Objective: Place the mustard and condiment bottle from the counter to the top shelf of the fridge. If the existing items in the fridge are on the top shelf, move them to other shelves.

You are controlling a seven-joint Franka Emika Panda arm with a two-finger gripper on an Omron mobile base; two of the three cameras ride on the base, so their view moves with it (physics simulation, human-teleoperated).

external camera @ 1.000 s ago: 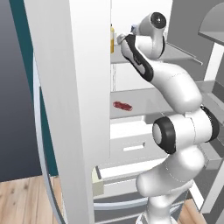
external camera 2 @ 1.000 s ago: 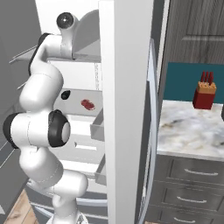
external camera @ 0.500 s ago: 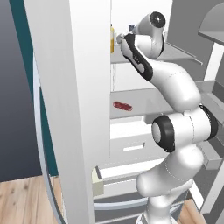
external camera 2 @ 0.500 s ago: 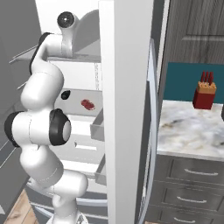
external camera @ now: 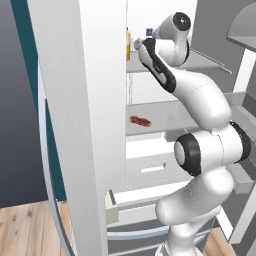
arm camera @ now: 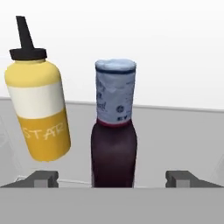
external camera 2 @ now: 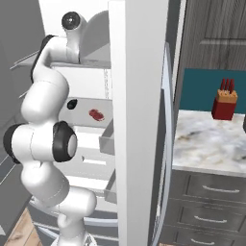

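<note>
The fridge [external camera: 85, 100] stood open, my arm reaching up into it at the level of the top shelf [external camera: 202, 61]. The counter [external camera 2: 211, 144] lay off to the fridge's side past the door edge, marbled top carrying just a red knife block [external camera 2: 225, 99] at its back edge; no bottles showed on it.

On the shelf below the top one lay the small red piece [external camera: 139, 120] near the front edge, with the tiny black ball [external camera 2: 72, 104] just beside it, apart. So the existing items looked already cleared off the top.

In the hand view the condiment bottle [arm camera: 113, 127] stood upright on the top shelf, between my tips, and the mustard [arm camera: 38, 109] was just beside it, not touching, tilted slightly in that view. My gripper [arm camera: 113, 178] stood spread wide, fingertips [arm camera: 43, 178] well clear of the dark bottle on both sides, nothing held.

My read: this was the release of the second bottle, both now on the top shelf, task about finished. Next move called for backing straight out along the gripper axis without clipping either bottle.
</note>
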